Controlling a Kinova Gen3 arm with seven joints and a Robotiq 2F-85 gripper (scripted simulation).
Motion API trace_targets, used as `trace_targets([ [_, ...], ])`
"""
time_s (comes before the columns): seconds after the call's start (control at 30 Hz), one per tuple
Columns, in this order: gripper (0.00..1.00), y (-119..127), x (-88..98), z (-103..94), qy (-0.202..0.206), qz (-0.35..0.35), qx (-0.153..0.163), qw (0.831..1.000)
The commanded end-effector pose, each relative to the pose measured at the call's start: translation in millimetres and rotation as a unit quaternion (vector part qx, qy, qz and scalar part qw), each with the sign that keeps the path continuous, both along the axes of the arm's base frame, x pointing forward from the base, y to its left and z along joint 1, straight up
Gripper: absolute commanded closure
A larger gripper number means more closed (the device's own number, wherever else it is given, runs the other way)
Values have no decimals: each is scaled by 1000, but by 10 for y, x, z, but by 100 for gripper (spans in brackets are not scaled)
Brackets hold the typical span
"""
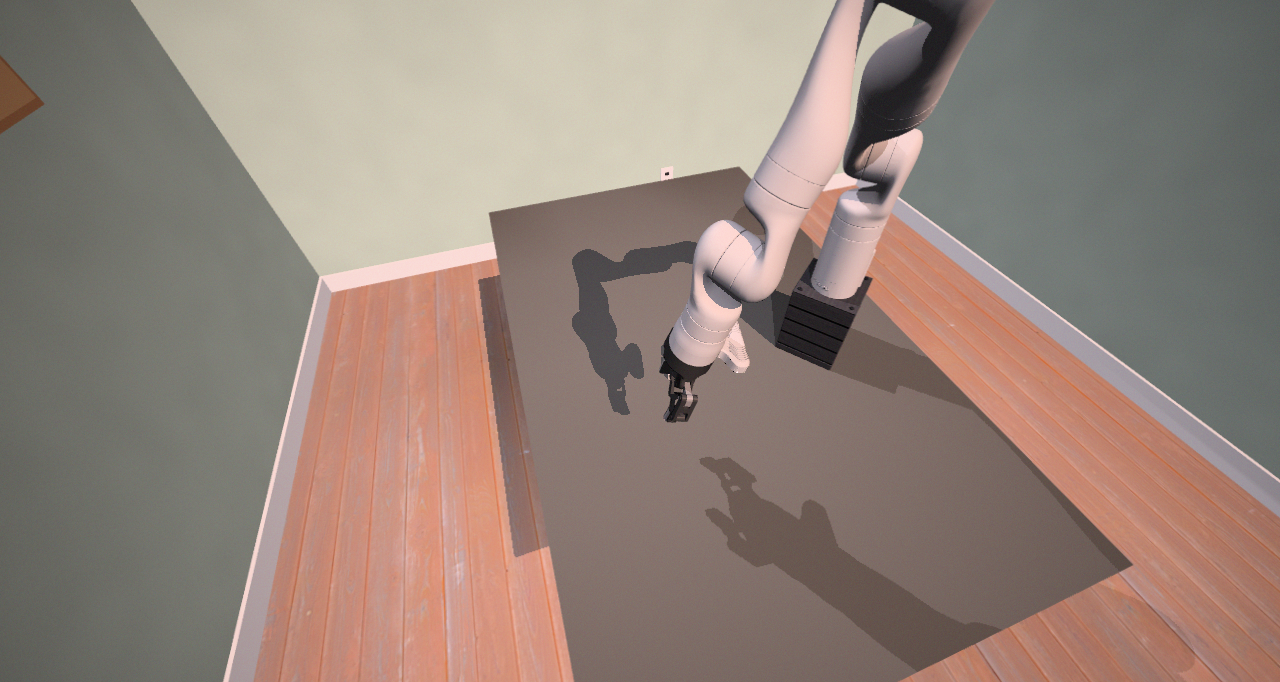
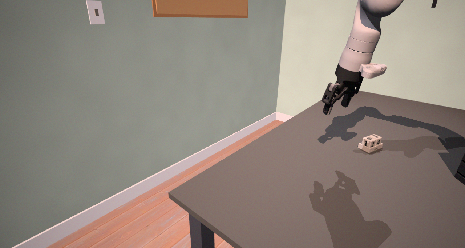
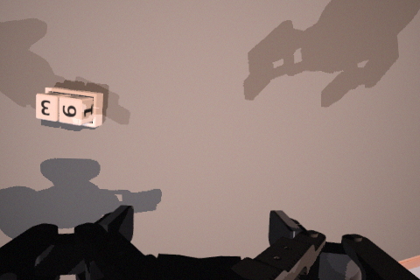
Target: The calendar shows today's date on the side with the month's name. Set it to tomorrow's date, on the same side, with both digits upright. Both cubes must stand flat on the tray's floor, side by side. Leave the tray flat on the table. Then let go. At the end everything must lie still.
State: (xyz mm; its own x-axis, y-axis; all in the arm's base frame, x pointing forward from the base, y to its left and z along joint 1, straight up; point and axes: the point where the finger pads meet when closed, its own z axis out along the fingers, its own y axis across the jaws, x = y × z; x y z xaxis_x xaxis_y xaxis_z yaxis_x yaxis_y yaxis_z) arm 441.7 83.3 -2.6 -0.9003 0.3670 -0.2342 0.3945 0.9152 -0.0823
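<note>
The small beige block calendar (image 2: pixel 370 144) (image 3: pixel 66 108) stands on the dark table (image 2: pixel 260 181) (image 3: pixel 205 0) (image 1: pixel 805 499). Its two cubes (image 2: pixel 366 142) (image 2: pixel 375 140) sit side by side in the low tray (image 2: pixel 371 150). In the wrist view the top faces show a 3 (image 3: pixel 48 107) and a 6 or 9 (image 3: pixel 73 111). The digits on the side faces are too small to read surely. In the top view the arm hides the calendar. My gripper (image 2: pixel 334 107) (image 1: pixel 680 407) (image 3: pixel 201 224) is open and empty. It hangs well above the table, apart from the calendar.
The arm's black pedestal (image 1: pixel 823 324) (image 2: pixel 461 170) stands on the table near the calendar. The table's edges drop to a wooden floor (image 1: pixel 402 499) (image 2: pixel 146 220). Arm shadows lie across the table top.
</note>
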Motion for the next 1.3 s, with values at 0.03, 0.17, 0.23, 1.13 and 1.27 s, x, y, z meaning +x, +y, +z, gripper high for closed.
trace_targets([
  [0.03, 0, -435, -108, -18, 4, -105, 20, 994],
  [0.17, 0, -657, -242, -46, 6, -195, 39, 980],
  [0.23, 0, -758, -308, -58, 7, -238, 48, 970],
  [1.13, 0, -1739, -1242, -107, 0, -722, 124, 681],
  [1.27, 0, -1762, -1273, -106, 0, -734, 125, 667],
])
